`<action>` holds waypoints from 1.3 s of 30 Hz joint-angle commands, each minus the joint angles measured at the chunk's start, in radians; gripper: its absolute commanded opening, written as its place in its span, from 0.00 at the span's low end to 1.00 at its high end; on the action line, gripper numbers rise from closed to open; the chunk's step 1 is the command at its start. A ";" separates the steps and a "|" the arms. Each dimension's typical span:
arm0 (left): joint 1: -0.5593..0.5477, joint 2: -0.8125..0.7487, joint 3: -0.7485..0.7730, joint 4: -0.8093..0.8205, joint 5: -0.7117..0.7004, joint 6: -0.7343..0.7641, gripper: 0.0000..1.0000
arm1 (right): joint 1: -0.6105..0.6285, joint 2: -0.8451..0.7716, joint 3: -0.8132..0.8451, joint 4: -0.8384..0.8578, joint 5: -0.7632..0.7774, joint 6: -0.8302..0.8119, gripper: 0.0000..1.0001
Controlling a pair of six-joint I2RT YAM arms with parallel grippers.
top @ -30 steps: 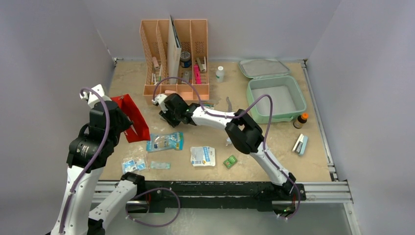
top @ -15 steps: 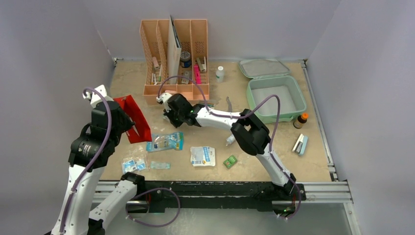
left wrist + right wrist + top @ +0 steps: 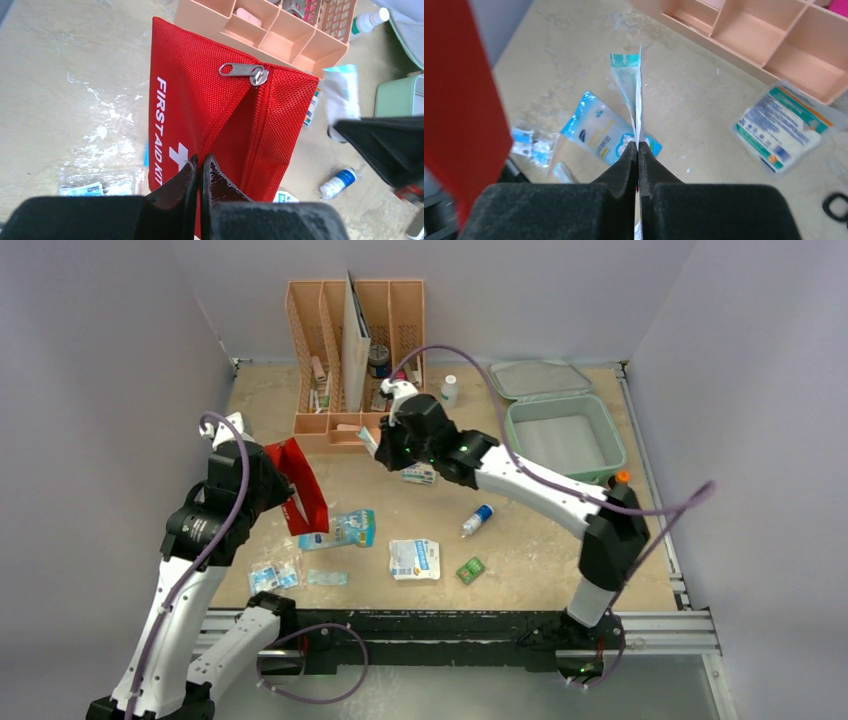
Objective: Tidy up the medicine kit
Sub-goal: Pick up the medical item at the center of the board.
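Note:
The medicine kit (image 3: 565,435) is a mint-green case lying open at the back right, lid (image 3: 540,378) flat behind it, and its tray looks empty. Above the table in front of the organizer, my right gripper (image 3: 380,445) (image 3: 638,150) is shut on a thin white packet with a teal top (image 3: 629,85) (image 3: 368,438). My left gripper (image 3: 278,490) (image 3: 200,162) is shut on the edge of a red first aid pouch (image 3: 300,485) (image 3: 200,110). The pouch is held up on edge, unzipped, with its zipper pull (image 3: 245,70) at the far end.
A peach organizer (image 3: 358,350) stands at the back with a white bottle (image 3: 450,390) beside it. On the table lie a blue packet (image 3: 340,528), a white packet (image 3: 415,558), a green box (image 3: 470,569), a small bottle (image 3: 478,519), clear sachets (image 3: 273,575) and an orange-capped bottle (image 3: 620,478).
My right gripper shut on the thin packet, lifted it and swung right, toward the organizer's front. My left arm carried the red pouch right and tipped it more upright.

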State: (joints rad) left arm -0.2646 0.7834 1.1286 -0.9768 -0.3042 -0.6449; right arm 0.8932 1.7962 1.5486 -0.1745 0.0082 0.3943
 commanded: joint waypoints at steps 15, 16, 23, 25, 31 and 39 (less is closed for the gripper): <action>-0.004 0.107 -0.103 0.173 0.230 -0.101 0.00 | 0.023 -0.380 -0.282 0.227 -0.233 0.483 0.00; -0.004 0.112 -0.105 0.177 0.237 -0.104 0.00 | 0.032 -0.376 -0.286 0.248 -0.234 0.509 0.00; -0.005 0.142 -0.104 0.197 0.282 -0.125 0.00 | 0.090 -0.324 -0.287 0.322 -0.187 0.619 0.00; -0.004 0.150 -0.104 0.200 0.297 -0.129 0.00 | 0.099 -0.304 -0.281 0.323 -0.176 0.638 0.00; -0.004 0.165 -0.092 0.207 0.345 -0.143 0.00 | 0.111 -0.260 -0.256 0.271 -0.130 0.642 0.00; -0.004 0.168 -0.078 0.210 0.391 -0.165 0.00 | 0.110 -0.206 -0.205 0.167 -0.073 0.597 0.00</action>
State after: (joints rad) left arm -0.2646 0.9516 1.0233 -0.8150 0.0395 -0.7792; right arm 1.0023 1.5822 1.2808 0.0288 -0.1051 1.0100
